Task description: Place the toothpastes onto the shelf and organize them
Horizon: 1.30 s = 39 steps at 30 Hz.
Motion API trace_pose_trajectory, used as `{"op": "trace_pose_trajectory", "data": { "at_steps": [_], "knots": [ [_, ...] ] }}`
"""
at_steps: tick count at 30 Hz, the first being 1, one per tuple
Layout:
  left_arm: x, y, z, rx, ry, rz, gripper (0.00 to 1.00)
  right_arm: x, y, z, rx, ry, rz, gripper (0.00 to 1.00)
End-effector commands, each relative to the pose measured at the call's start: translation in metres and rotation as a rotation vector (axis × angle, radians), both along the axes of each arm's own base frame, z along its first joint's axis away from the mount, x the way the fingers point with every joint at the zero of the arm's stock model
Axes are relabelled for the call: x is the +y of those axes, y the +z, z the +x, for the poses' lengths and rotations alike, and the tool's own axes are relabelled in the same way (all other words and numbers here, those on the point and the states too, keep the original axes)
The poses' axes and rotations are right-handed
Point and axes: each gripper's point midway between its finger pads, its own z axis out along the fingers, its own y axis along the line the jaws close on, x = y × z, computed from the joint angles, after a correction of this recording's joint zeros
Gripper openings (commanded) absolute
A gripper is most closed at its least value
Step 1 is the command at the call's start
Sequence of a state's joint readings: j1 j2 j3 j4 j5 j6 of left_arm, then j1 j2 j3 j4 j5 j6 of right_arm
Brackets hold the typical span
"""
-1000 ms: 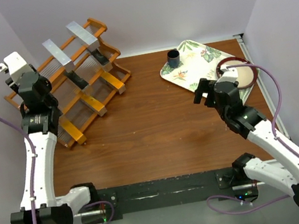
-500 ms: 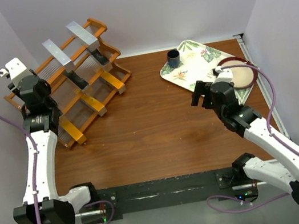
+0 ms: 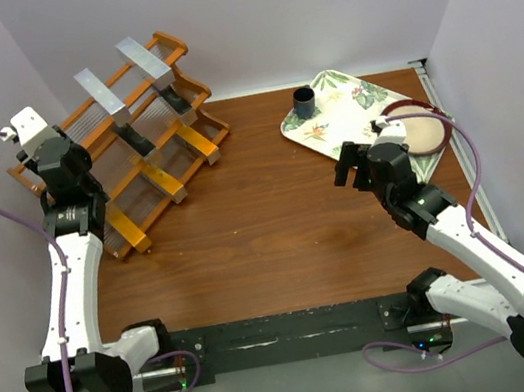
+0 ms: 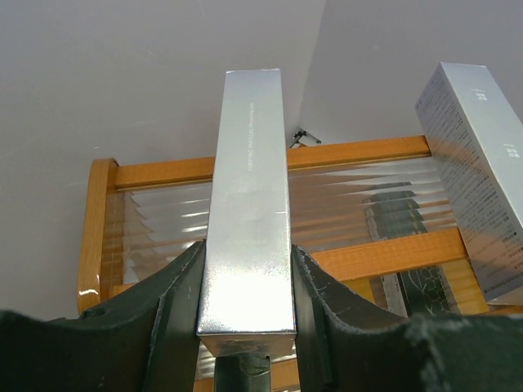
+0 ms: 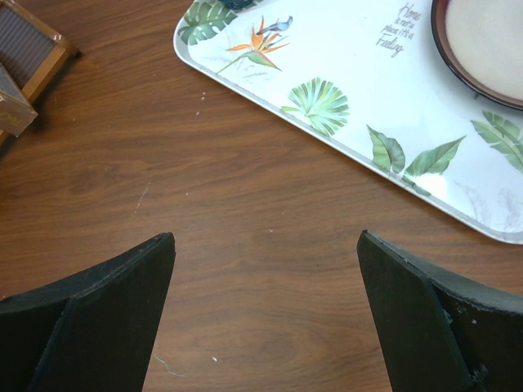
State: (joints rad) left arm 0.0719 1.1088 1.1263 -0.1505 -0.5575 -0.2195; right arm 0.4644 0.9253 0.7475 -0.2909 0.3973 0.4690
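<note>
On the left side of the table (image 3: 281, 243), my left arm stands tall and bends over the left end of the shelf (image 3: 172, 41). The left gripper (image 4: 248, 278) is squeezed tight on one silver toothpaste box (image 4: 249, 180). That box points up in front of the shelf's top rail. My right arm lies low and reaches toward the flower tray (image 3: 331, 128). The right gripper (image 5: 261, 286) has its jaws spread wide with nothing between them. It hangs over bare wood just beside the tray's edge.

I count nine toothpastes. Eight are on the shelf: two silver boxes (image 3: 100, 93) up top, three dark boxes (image 3: 137, 139) in the middle, and three gold boxes (image 3: 163, 183) along the bottom. The ninth is the one I am holding. There is one tray, with one small dark cup (image 3: 304, 102) and one round plate (image 3: 423, 132) on it.

From above, the left arm hides its own fingers. The bottom end of the held box shows between the jaws in the left wrist view. There, another silver box is cut off at the right edge. The dark boxes are small and hard to make out behind the thin slats. In the right wrist view I see only a corner of the shelf.
</note>
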Motion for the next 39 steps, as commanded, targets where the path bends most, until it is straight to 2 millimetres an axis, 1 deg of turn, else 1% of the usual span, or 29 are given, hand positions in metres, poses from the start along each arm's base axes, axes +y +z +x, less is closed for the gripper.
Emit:
{"op": "trace_pose_trajectory", "data": {
  "at_steps": [1,3,6,11,14,15,17,18,24,27,29,30,32,33,34,36,37,39],
  "knots": [
    [-0.002,-0.002,-0.001,-0.019,-0.013,-0.025,0.21,0.005,0.009,0.006,-0.037,0.015,0.008,0.98],
    [-0.002,-0.001,0.000,-0.024,-0.017,-0.027,0.23,0.004,0.009,0.006,-0.036,0.014,0.006,0.98],
    [-0.003,-0.002,0.001,-0.024,-0.023,-0.029,0.32,0.004,0.008,0.006,-0.035,0.016,0.006,0.98],
    [-0.005,-0.001,0.003,-0.027,-0.030,-0.031,0.38,0.004,0.009,0.005,-0.036,0.017,0.008,0.98],
    [-0.006,0.000,0.004,-0.031,-0.041,-0.033,0.46,0.004,0.010,0.005,-0.038,0.018,0.007,0.98],
    [-0.007,0.000,0.004,-0.033,-0.045,-0.034,0.52,0.004,0.010,0.005,-0.039,0.016,0.007,0.98],
    [-0.008,0.002,0.003,-0.037,-0.052,-0.034,0.56,0.004,0.011,0.005,-0.042,0.016,0.008,0.98],
    [-0.009,0.003,0.003,-0.041,-0.056,-0.035,0.59,0.003,0.012,0.004,-0.044,0.016,0.006,0.98],
    [-0.010,0.006,0.003,-0.049,-0.067,-0.036,0.70,0.004,0.011,0.005,-0.042,0.017,0.007,0.98],
    [-0.013,0.014,0.001,-0.068,-0.081,-0.037,0.78,0.004,0.012,0.005,-0.042,0.017,0.006,0.98],
    [-0.018,0.025,-0.004,-0.084,-0.110,-0.038,0.82,0.003,0.012,0.005,-0.042,0.014,0.002,0.98],
    [-0.020,0.028,-0.006,-0.090,-0.122,-0.039,0.88,0.003,0.015,0.004,-0.046,0.015,0.004,0.98],
    [-0.026,0.043,-0.014,-0.123,-0.159,-0.031,0.93,0.001,0.016,0.004,-0.044,0.010,0.000,0.98],
    [-0.028,0.048,-0.018,-0.133,-0.167,-0.029,0.98,0.000,0.017,0.004,-0.046,0.006,-0.001,0.98],
    [-0.031,0.058,-0.027,-0.157,-0.178,-0.021,1.00,0.000,0.018,0.003,-0.049,0.004,0.001,0.98],
    [-0.035,0.066,-0.036,-0.170,-0.199,-0.013,1.00,-0.002,0.022,0.003,-0.058,-0.008,0.001,0.98],
    [-0.042,0.075,-0.045,-0.189,-0.224,0.007,1.00,-0.003,0.024,0.002,-0.059,-0.011,0.000,0.98],
    [-0.053,0.083,-0.056,-0.207,-0.259,0.038,1.00,-0.008,0.033,0.001,-0.072,-0.031,0.003,0.98]
  ]
}}
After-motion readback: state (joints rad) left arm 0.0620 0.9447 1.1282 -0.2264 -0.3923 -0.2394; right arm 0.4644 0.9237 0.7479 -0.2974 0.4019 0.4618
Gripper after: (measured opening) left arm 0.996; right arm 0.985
